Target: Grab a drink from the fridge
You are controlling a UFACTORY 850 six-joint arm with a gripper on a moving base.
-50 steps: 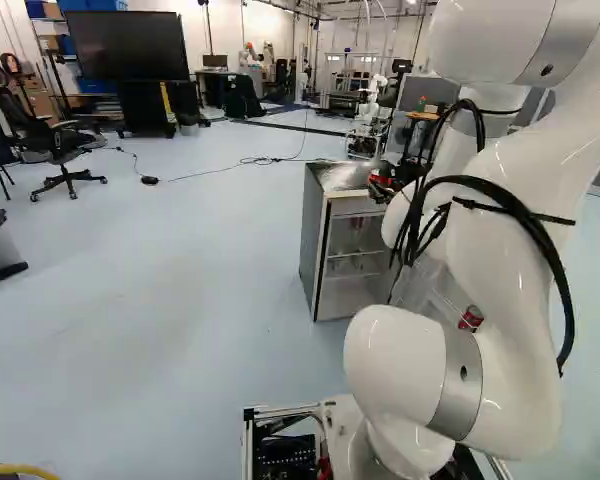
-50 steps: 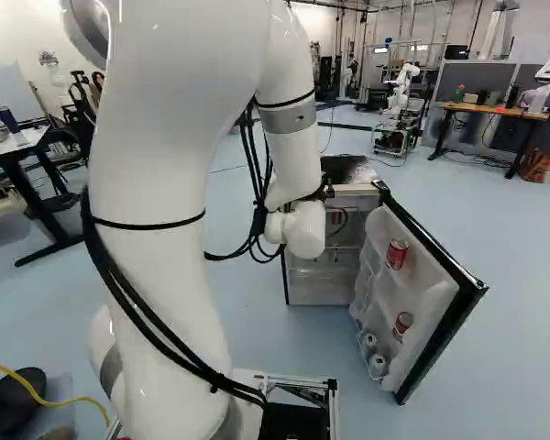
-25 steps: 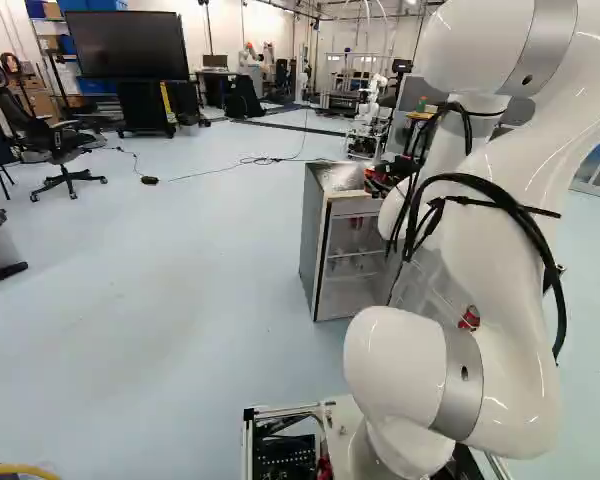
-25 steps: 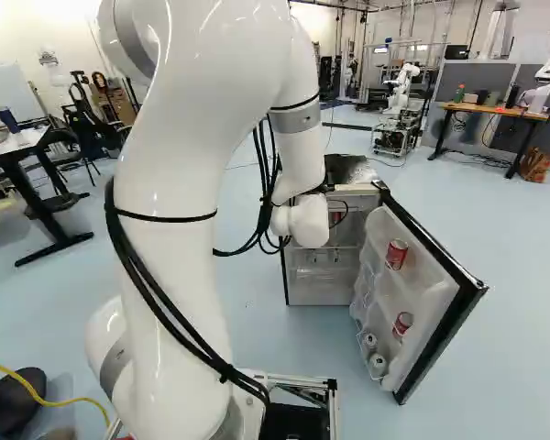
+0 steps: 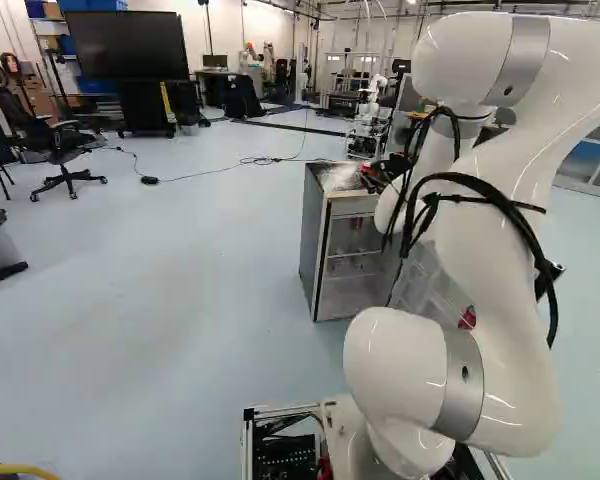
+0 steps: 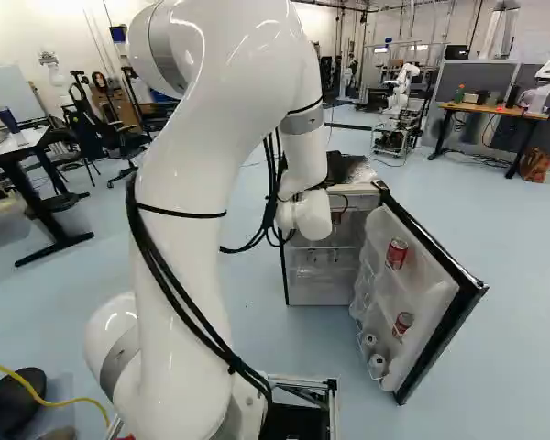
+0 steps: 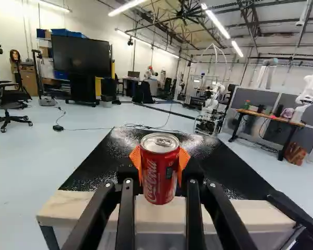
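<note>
We have the black two-fingered gripper [image 5: 374, 178] closed on a red-and-silver metal can [image 7: 159, 172] — snug between its orange pads [image 7: 184, 159], near the black top [image 7: 208, 159] of the small open fridge [image 5: 317, 240].

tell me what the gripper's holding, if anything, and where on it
The gripper holds a red can upright, its orange pads on opposite sides of the can's body, around mid-height.
</note>
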